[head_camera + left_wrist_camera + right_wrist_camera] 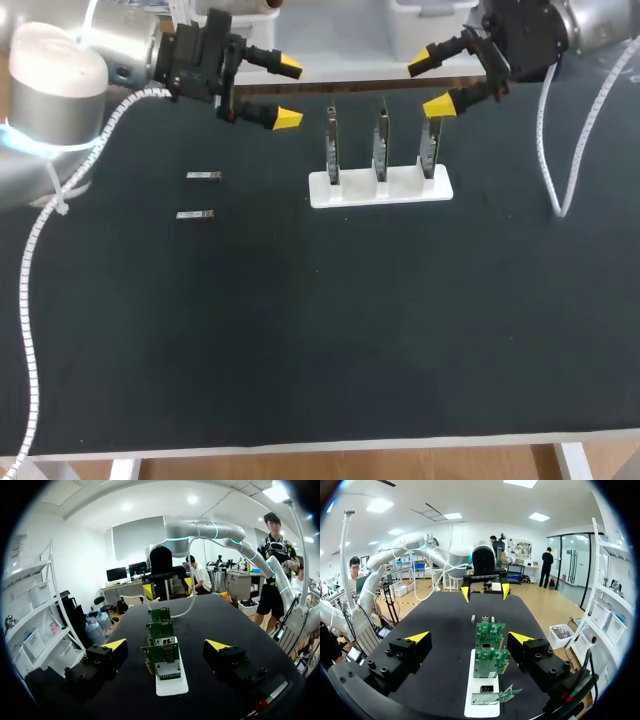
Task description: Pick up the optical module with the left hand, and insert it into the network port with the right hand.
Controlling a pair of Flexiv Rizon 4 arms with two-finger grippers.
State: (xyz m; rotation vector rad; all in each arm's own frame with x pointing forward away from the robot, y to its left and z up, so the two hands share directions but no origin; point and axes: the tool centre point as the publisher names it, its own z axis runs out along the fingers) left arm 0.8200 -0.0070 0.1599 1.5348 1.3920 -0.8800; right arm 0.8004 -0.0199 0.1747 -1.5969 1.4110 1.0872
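Two small silver optical modules (204,176) (196,215) lie flat on the black table, left of the middle. A white holder (345,195) carries three upright green circuit boards (381,143), each with a metal network port (166,669). My left gripper (287,93) hovers open above the table's back edge, between the modules and the boards, holding nothing. My right gripper (430,86) hangs open over the rightmost board, also with nothing in it. In the right wrist view the boards (488,662) stand between the open fingers, and the modules (473,619) lie beyond them.
White cable looms trail from both arms onto the table, one at the left (30,300) and one at the right (552,170). White bins (430,25) stand just past the back edge. In each wrist view the opposite gripper (167,586) (485,592) faces across the boards.
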